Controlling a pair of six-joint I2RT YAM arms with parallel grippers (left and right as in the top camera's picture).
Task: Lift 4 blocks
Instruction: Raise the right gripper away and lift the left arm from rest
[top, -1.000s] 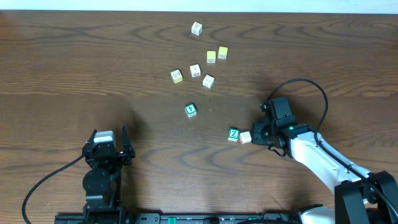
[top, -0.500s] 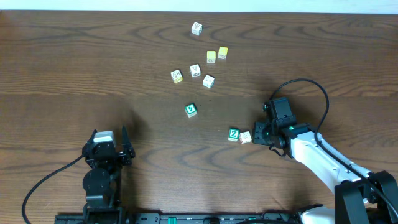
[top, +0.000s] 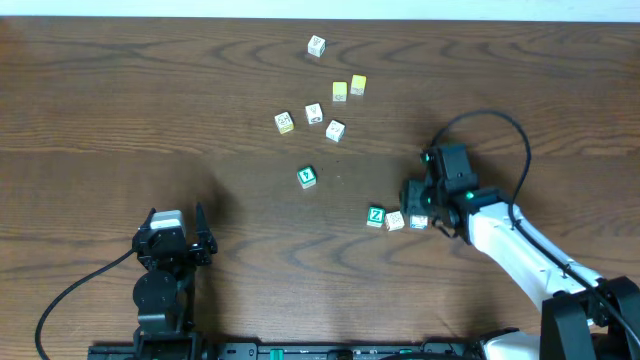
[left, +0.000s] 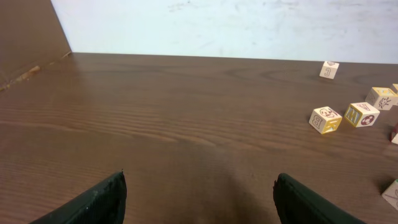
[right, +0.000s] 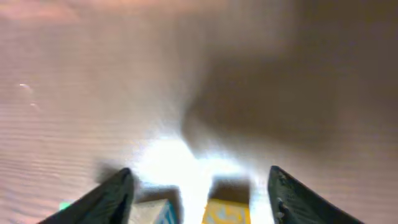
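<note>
Right gripper (right: 200, 177) stands with jaws apart, gripping nothing, straddling two blocks (right: 227, 210) cut off at the bottom of its blurred, glare-washed wrist view. Overhead, the blue-print block (top: 418, 222) lies at its tip, in a row with the reddish-print block (top: 395, 220) and green Z block (top: 376, 215); the other green block (top: 307, 177) sits well apart. The right arm stretches in from the lower right, and the left gripper (left: 199, 205) rests wide and empty.

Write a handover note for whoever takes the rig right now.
Left gripper: open, empty.
Right gripper: open over the blue-print block, holding nothing.
Blocks: green Z, red-print block and blue-print block lie in a row by the right gripper; second green block sits apart, farther left.
Done: none is in the air now.
Left: likely the second green block.
</note>
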